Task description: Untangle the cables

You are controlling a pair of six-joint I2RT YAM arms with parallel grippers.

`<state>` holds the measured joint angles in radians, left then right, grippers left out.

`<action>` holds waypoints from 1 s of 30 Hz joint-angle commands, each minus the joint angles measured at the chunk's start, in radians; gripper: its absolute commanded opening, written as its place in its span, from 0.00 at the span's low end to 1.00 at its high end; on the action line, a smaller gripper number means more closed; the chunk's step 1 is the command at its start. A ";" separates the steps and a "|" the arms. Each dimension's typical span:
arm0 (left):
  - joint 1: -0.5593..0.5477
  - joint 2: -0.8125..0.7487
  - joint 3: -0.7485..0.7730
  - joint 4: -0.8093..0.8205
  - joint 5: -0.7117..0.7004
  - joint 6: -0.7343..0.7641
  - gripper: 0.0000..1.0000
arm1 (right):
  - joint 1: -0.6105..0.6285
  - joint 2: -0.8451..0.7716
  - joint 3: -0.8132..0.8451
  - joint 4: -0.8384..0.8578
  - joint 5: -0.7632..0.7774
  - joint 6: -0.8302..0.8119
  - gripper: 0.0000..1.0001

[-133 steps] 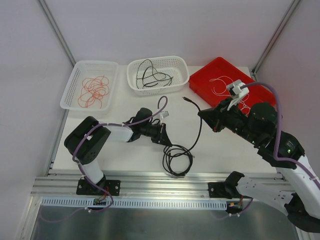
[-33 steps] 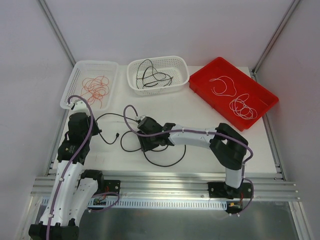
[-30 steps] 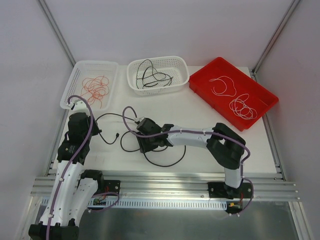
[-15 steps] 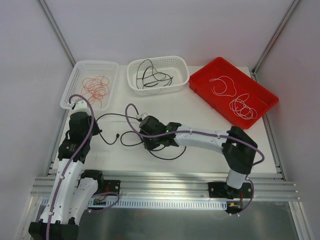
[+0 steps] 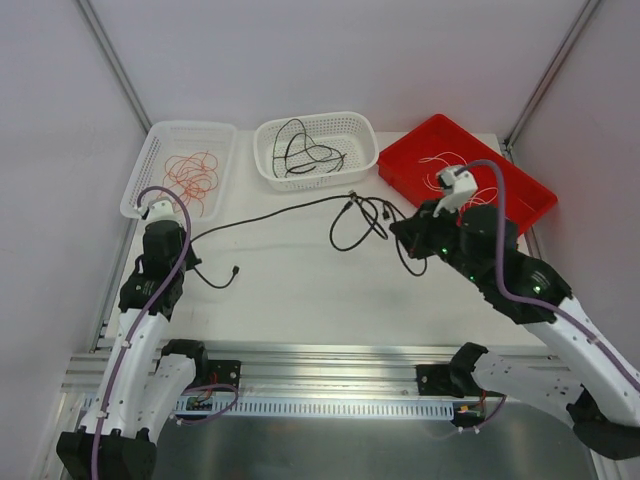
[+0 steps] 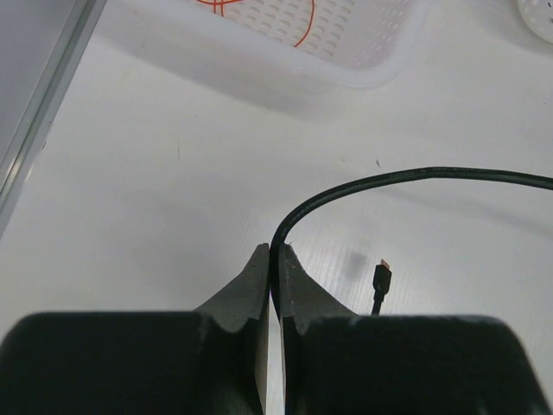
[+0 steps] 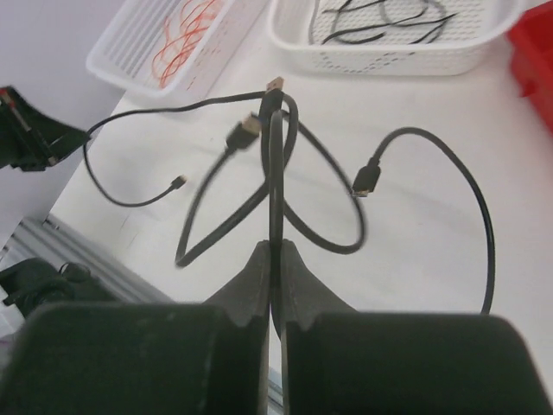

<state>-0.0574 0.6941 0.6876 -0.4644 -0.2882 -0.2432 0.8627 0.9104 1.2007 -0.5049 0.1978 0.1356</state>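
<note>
Right gripper (image 7: 274, 249) has swung from the near side of the middle basket (image 5: 312, 181) to its right, lifting the black cables (image 5: 362, 218), jaws pinching a loop. Left gripper (image 6: 274, 252), near-left of that basket, pinches one strand; it runs left-to-right between them, tangle nearer the right gripper.

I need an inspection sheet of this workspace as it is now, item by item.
Surface: white table, no stains seen.
Job's things: black cables strung between both grippers, looped near the right one; red-orange wires in left basket; black cords in middle basket; white wires in red tray.
Clutter: nothing seen.
Grippers: left gripper shut on a black cable; right gripper shut on a black cable.
Cables: purple leads along both arms.
Surroundings: aluminium rail at near edge; plain walls.
</note>
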 commanded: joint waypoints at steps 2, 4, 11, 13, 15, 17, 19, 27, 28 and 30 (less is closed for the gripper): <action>0.014 0.007 0.012 -0.026 -0.109 -0.007 0.00 | -0.132 -0.134 -0.016 -0.118 0.070 -0.062 0.01; 0.025 0.012 0.012 -0.031 -0.118 -0.010 0.00 | -0.162 -0.159 -0.027 -0.164 0.092 -0.074 0.01; 0.088 0.028 0.015 -0.042 -0.158 -0.016 0.00 | -0.284 -0.212 -0.067 -0.236 0.175 -0.060 0.01; 0.105 0.033 0.018 -0.045 -0.176 -0.019 0.00 | -0.310 -0.229 -0.061 -0.259 0.222 -0.059 0.01; 0.137 0.038 0.020 -0.045 -0.186 -0.025 0.00 | -0.359 -0.240 -0.040 -0.293 0.277 -0.062 0.01; 0.180 0.038 0.020 -0.046 -0.181 -0.028 0.00 | -0.420 -0.243 -0.020 -0.322 0.322 -0.060 0.01; 0.206 0.047 0.021 -0.046 -0.146 -0.036 0.00 | -0.467 -0.239 0.003 -0.359 0.353 -0.056 0.01; 0.260 0.074 0.026 -0.049 -0.109 -0.056 0.00 | -0.678 -0.217 0.034 -0.386 0.264 0.022 0.01; 0.264 0.074 0.027 -0.051 -0.106 -0.059 0.00 | -0.692 -0.208 0.039 -0.386 0.249 0.024 0.01; 0.275 0.074 0.026 -0.049 -0.076 -0.068 0.00 | -0.726 -0.176 0.043 -0.376 0.123 -0.003 0.01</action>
<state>0.1951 0.7708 0.6876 -0.5163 -0.3695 -0.2871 0.1757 0.6987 1.2007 -0.8967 0.4095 0.1345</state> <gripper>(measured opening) 0.020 0.033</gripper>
